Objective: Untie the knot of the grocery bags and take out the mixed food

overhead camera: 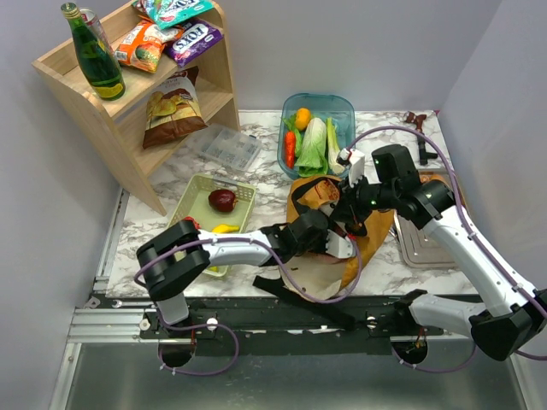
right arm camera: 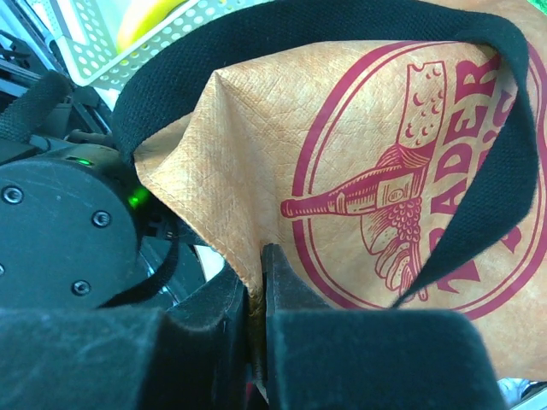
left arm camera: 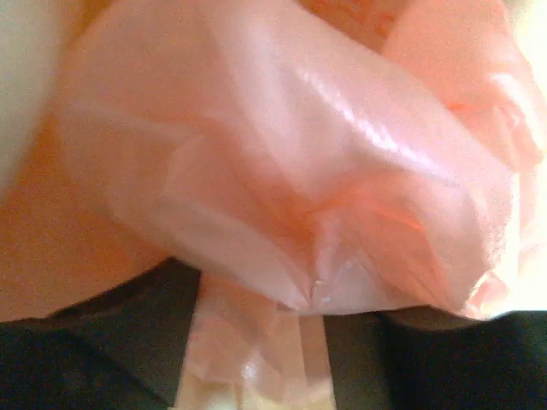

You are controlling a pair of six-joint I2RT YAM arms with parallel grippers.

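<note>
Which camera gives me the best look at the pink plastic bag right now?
Left wrist: the pink plastic bag fills the frame, a strip of it hanging between the fingers of the open left end effector. Top external hides it behind both arms at the tote. Right wrist shows only the tote's print, its edge pinched in the right end effector.

The tote (overhead camera: 380, 231) lies mid-surface (overhead camera: 256, 175). At its 12 o'clock sits a tub (overhead camera: 346, 111) holding leafy vegetables (overhead camera: 313, 147), a carrot-like piece (overhead camera: 290, 147) and an orange (overhead camera: 302, 116). At its 9 o'clock a basket (overhead camera: 190, 195) holds a round fruit (overhead camera: 222, 200), with a banana (overhead camera: 224, 228) at that fruit's 6 o'clock. At the tote's 3 o'clock lies a tray (overhead camera: 423, 248). At 10 o'clock stands a shelf (overhead camera: 220, 68) with a bottle (overhead camera: 94, 55) on top and a compartment box (overhead camera: 224, 145) beside it. The left pincer (left arm camera: 256, 342) meets the tote from 9 o'clock, with the plastic bag (left arm camera: 282, 171) right against it. The right pincer (right arm camera: 259, 256) clamps the tote's rim.
</note>
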